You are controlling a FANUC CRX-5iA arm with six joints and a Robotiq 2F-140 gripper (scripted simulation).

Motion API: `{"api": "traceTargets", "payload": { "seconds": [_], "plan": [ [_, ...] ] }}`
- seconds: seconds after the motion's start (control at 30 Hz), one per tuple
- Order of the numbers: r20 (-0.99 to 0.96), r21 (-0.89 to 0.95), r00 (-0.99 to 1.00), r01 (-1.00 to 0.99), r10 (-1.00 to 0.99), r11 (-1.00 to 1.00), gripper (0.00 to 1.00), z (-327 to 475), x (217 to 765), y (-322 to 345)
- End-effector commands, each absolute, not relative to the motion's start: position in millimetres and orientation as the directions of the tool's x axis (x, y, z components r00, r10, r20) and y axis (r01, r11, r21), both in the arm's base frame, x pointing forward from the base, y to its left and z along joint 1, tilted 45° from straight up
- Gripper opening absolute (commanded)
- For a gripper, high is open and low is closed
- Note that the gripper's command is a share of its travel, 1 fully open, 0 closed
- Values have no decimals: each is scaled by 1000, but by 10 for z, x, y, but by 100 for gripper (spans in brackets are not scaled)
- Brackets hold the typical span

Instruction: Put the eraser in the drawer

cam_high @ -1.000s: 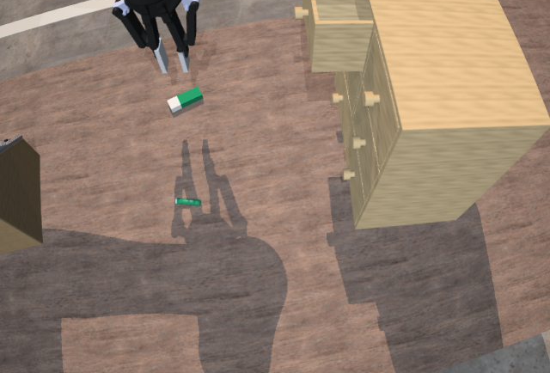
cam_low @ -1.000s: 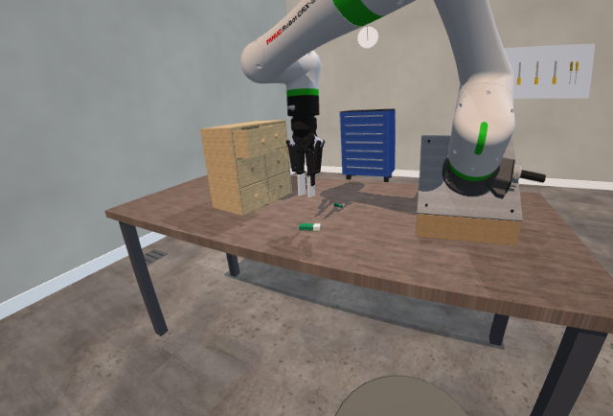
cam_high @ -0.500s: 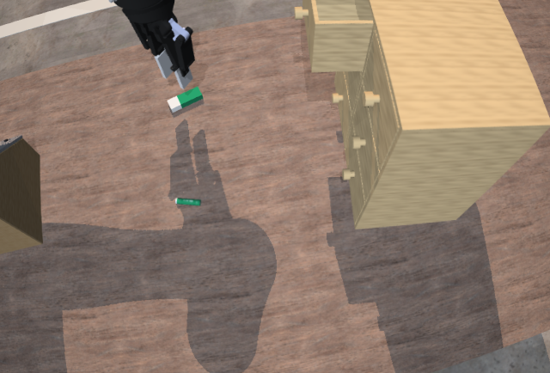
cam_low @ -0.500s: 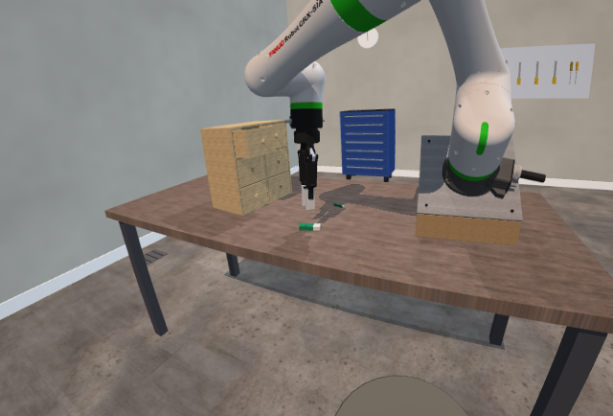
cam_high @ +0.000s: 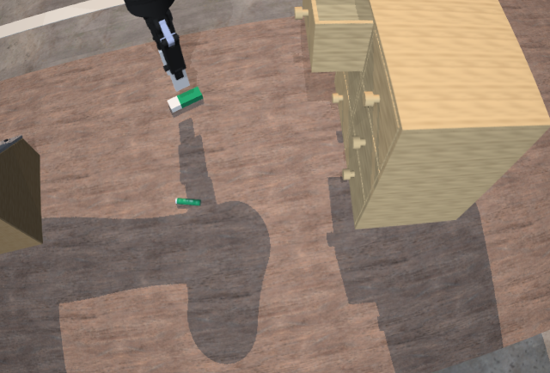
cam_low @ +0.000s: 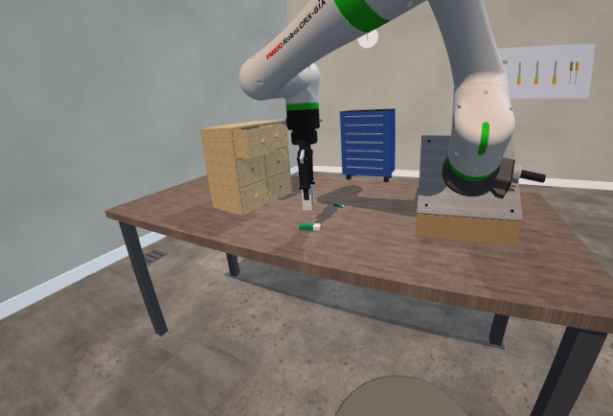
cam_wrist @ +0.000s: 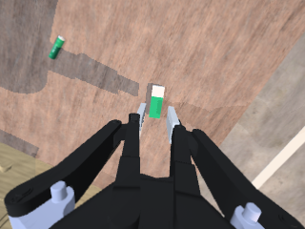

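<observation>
I see the eraser [cam_high: 185, 99] lying flat on the brown table [cam_high: 111, 147]. It is green with a white end. It sits well away from the small chest [cam_high: 443, 49] and not far from the table's back edge, where the grey floor with a pale stripe begins. There is open wood all around the eraser. A small green battery [cam_high: 187, 201] lies farther along the table, well apart from it.

The top left drawer [cam_high: 337, 27] of the chest is pulled out and open. Its side sticks out past the chest's front, over the table. The other drawers look pushed in, with their little knobs poking out. Between the eraser and the open drawer the wood is bare.

My gripper [cam_wrist: 156, 113] hangs above the eraser, pointing down at the table. In the wrist view the two grey fingertips stand a little apart, one on each side of the eraser's green end. They are not squeezing it. The gap is only a bit wider than the eraser, and nothing is held.

From the side I see the white arm [cam_low: 306, 30] reach out from its grey base block [cam_low: 430, 203] and bend at the wrist, so the gripper goes nearly straight down just in front of the chest.
</observation>
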State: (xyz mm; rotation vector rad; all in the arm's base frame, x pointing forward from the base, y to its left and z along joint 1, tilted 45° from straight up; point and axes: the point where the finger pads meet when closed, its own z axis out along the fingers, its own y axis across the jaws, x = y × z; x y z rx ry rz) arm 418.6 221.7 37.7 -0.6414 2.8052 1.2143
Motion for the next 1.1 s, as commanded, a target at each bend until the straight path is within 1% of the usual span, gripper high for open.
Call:
{"api": "traceTargets", "payload": {
  "seconds": [0.0, 0.33, 1.07],
  "plan": [
    [-158, 692, -920, -361, -357, 625, 23, 378, 4187, 2216],
    [-158, 692, -921, -361, -357, 625, 23, 341, 4180, 2254],
    [-158, 692, -921, -361, -357, 625, 23, 35, 4117, 2564]
  ]
}}
